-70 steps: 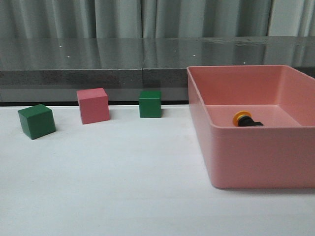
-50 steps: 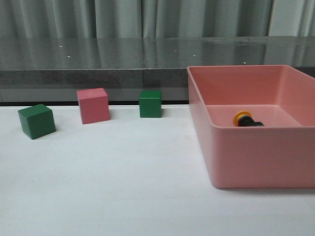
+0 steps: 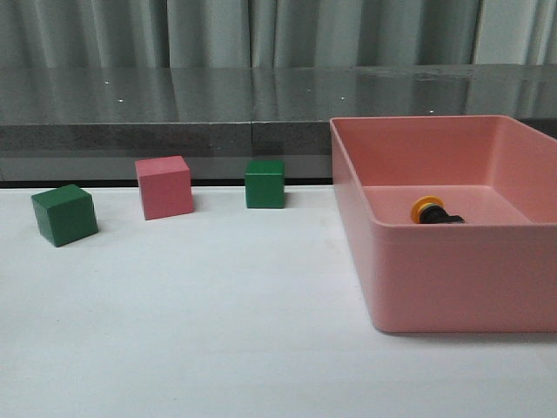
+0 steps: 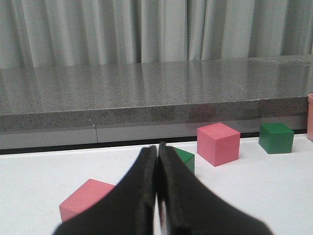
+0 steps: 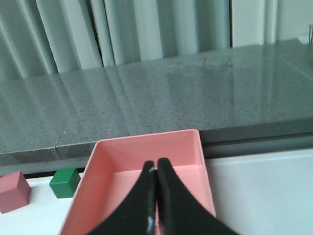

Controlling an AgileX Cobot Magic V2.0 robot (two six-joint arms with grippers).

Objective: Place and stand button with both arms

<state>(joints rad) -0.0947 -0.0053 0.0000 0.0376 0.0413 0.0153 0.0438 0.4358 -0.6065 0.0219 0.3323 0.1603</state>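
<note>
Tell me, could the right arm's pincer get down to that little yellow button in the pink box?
Probably yes: the pink box is open-topped, the button lies alone inside, though the right pincer is shut and points almost level, not down at it.

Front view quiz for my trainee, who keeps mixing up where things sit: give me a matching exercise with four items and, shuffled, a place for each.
Items:
1. button
2. pink cube
3. pink bin
4. leftmost green cube

Places:
A. on the table's right side
B. between the two green cubes
C. lying on its side inside the bin
D. nearest the table's left edge

Pairs: 1-C, 2-B, 3-A, 4-D
</note>
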